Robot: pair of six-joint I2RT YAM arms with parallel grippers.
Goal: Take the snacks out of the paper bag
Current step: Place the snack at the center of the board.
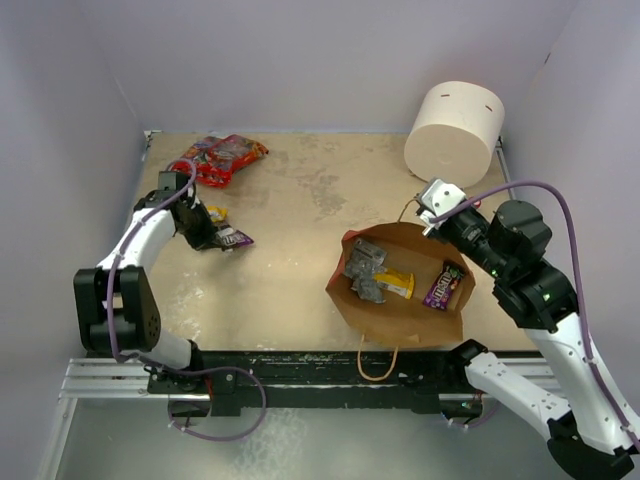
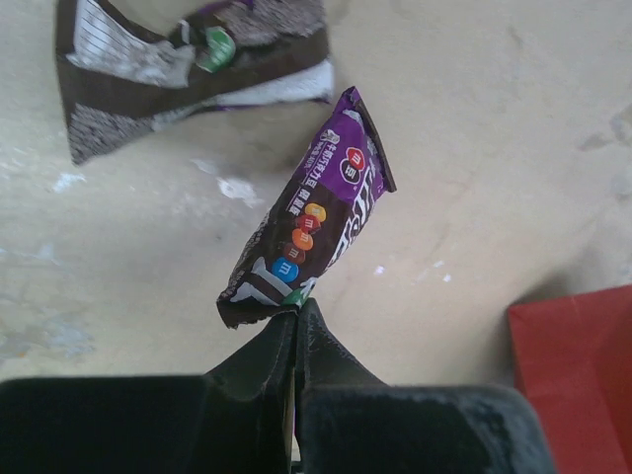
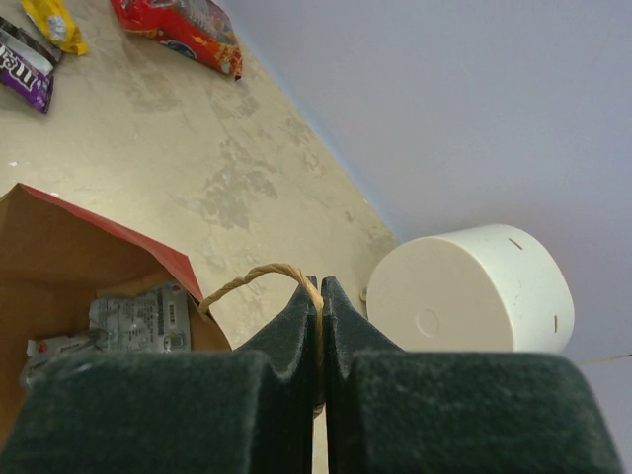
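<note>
Top external view: the paper bag (image 1: 400, 325) stands upright on the table (image 1: 290, 200) in front of my right arm. Its tan inside is turned up and its mouth is spread wide. Three things lie side by side in the bag: a crinkled silver-grey packet (image 1: 365, 270), a yellow wrapper (image 1: 398, 284) and a bagged purple packet (image 1: 445, 285).

My right gripper (image 1: 432, 207) sits at the bag's far edge. Right wrist view: its fingers are pressed together with no gap, pinching the far string handle (image 3: 259, 275), which arcs up from the bag's red rim. The silver-grey packet lies just inside the bag from that grip, untouched. The white cylinder (image 1: 455, 130) stands beyond the bag's far edge, apart from it. The near string handle (image 1: 378, 365) droops off the bag's near edge.

My left gripper (image 1: 205, 235) is well apart from the bag, on the left-arm side. Left wrist view: its jaws are closed tight on one corner of the purple candy packet (image 2: 316, 212). The rest of the packet stretches away from the fingertips over bare table. I cannot tell whether it is lifted or resting.

A dark packet (image 2: 188, 59) with a white printed panel lies beyond the held one, not touching it.

Also out of the bag, on the same side:
- A loose yellow wrapper (image 1: 215, 213) lies just beside the left gripper.
- The red cartoon-printed bag (image 1: 222, 158) lies farther from the paper bag, near the table's far corner.
</note>
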